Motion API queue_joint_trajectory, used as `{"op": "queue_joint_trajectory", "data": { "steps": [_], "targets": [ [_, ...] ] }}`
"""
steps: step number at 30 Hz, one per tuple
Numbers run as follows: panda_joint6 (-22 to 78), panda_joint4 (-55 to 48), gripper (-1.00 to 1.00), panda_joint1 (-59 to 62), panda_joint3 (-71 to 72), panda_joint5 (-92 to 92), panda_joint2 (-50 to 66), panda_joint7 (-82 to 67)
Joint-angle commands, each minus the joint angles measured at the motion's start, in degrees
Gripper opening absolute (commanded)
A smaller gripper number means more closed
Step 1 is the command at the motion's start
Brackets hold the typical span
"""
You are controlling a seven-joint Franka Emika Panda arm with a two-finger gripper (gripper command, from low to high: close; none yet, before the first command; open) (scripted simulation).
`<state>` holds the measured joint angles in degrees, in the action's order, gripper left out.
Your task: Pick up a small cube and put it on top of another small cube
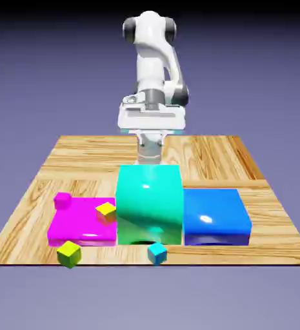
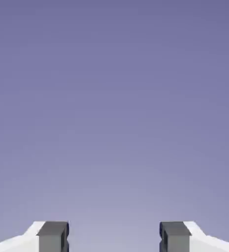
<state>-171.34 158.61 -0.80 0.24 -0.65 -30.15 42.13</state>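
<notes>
Cyan cube (image 1: 157, 252) lies on the tabletop (image 1: 210, 158) at its near edge, just in front of the tall teal block (image 1: 148, 205), untouched and apart from every other cube. A lime cube (image 1: 69, 254) sits near the same edge toward the exterior view's left, well apart from the cyan one. A yellow cube (image 1: 106, 211) and a magenta cube (image 1: 62, 200) rest on the flat magenta block (image 1: 81, 222), which adjoins the teal block on one side; a blue block (image 1: 215, 216) adjoins it on the other. The gripper (image 2: 114, 236) hangs high in front of the arm's base, above the teal block in the exterior view, its fingers in sight. The hand view shows both fingers (image 2: 53, 235) spread wide with nothing between them, only backdrop beyond. Progress, as judged: nothing is grasped or stacked. Approach, grasp, lift and placement on a second small cube all remain.
</notes>
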Motion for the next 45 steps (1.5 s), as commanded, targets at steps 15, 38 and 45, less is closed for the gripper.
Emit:
{"op": "queue_joint_trajectory", "data": {
  "steps": [15, 38, 45],
  "targets": [
    [33.19, -29.74, 0.00, -1.44, 3.05, -8.06, 31.15, -4.05],
    [84.06, -75.33, 0.00, -3.65, 7.72, -20.42, 78.91, -10.26],
    [77.03, -68.45, 0.00, -2.07, 7.26, -22.05, 81.03, -8.81]
  ]
}}
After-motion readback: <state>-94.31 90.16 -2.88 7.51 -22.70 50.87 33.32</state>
